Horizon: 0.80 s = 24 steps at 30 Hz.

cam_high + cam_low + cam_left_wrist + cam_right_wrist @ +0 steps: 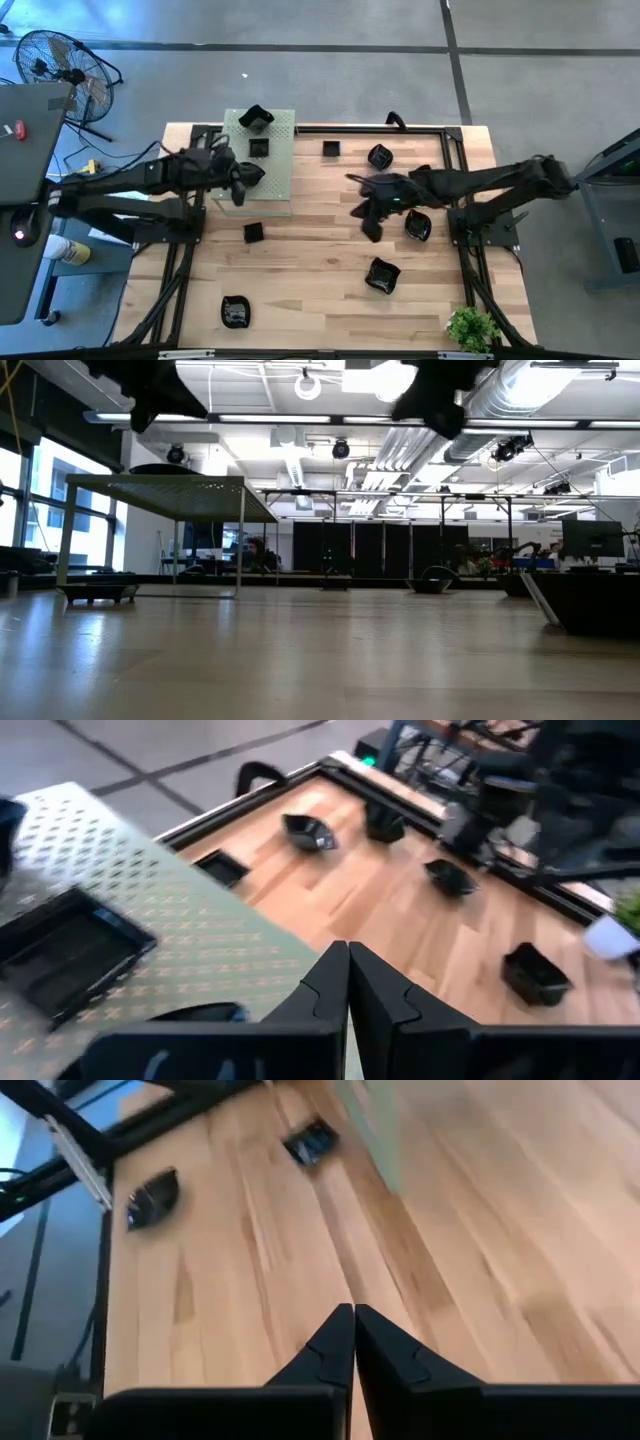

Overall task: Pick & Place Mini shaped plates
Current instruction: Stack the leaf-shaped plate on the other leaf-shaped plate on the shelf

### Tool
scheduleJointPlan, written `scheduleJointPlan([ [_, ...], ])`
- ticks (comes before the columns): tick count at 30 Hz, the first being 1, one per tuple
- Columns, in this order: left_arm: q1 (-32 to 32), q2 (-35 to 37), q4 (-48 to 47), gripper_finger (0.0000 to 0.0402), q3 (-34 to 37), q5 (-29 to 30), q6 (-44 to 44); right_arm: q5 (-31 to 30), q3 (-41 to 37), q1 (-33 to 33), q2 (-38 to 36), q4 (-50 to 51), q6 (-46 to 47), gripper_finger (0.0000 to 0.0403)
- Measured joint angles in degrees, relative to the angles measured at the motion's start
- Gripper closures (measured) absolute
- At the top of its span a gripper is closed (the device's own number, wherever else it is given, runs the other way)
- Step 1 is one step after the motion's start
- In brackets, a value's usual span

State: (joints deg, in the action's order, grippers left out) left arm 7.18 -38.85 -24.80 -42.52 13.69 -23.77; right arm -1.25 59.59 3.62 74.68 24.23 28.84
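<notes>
Left gripper [240, 190]: hangs above the front edge of the pale green perforated board [280, 150], on the left half of the worktop [310, 290]; in the left wrist view its fingers [325, 985] are pressed together with nothing between them.
Right gripper [365, 215]: held over bare wood near the middle of the worktop; in the right wrist view the fingers [330, 1345] meet tip to tip and carry nothing.
Plates on the board: one wavy-rimmed black dish [256, 118] at the middle of the far edge, one small square dish [259, 148] just in front of it and another dish by the left gripper; the square one shows close up in the left wrist view [62, 952].
Plates on the wood, far side: a tiny square dish [331, 149] just right of the board and a rounded dish [380, 156] farther right.
Plates on the wood, middle: a small square dish [253, 232] just in front of the board, and a rounded dish [418, 226] beside the right arm.
Plates on the wood, near side: a leaf-like dish [382, 275] right of centre and another dish [236, 312] toward the left front corner.
Plant: a small green plant [472, 328] stands at the right front corner.
Surroundings: a floor fan [65, 68] stands beyond the worktop's left far corner.
Low view: both arms show only as dark shapes at the top; the board stands raised on thin legs [240, 535].
</notes>
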Motion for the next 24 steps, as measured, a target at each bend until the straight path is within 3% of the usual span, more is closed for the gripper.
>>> scheduleJointPlan([
  [6,-8.3,0.0,1.0,0.04,0.0,4.3,1.2,-2.3,-12.5,-0.1,-13.0,2.6,9.6,0.0401],
  [12,-13.7,-0.3,0.9,0.04,0.0,5.4,1.3,-3.1,-23.6,-0.1,-21.1,4.2,19.2,0.0391],
  [20,-17.8,-3.0,1.1,0.04,0.1,5.6,1.0,-3.9,-29.5,-0.3,-22.2,4.5,26.7,0.0373],
  [24,-18.2,-4.4,2.4,0.04,0.1,5.5,1.0,-7.4,-28.1,-4.9,-22.2,4.4,29.4,0.0349],
])
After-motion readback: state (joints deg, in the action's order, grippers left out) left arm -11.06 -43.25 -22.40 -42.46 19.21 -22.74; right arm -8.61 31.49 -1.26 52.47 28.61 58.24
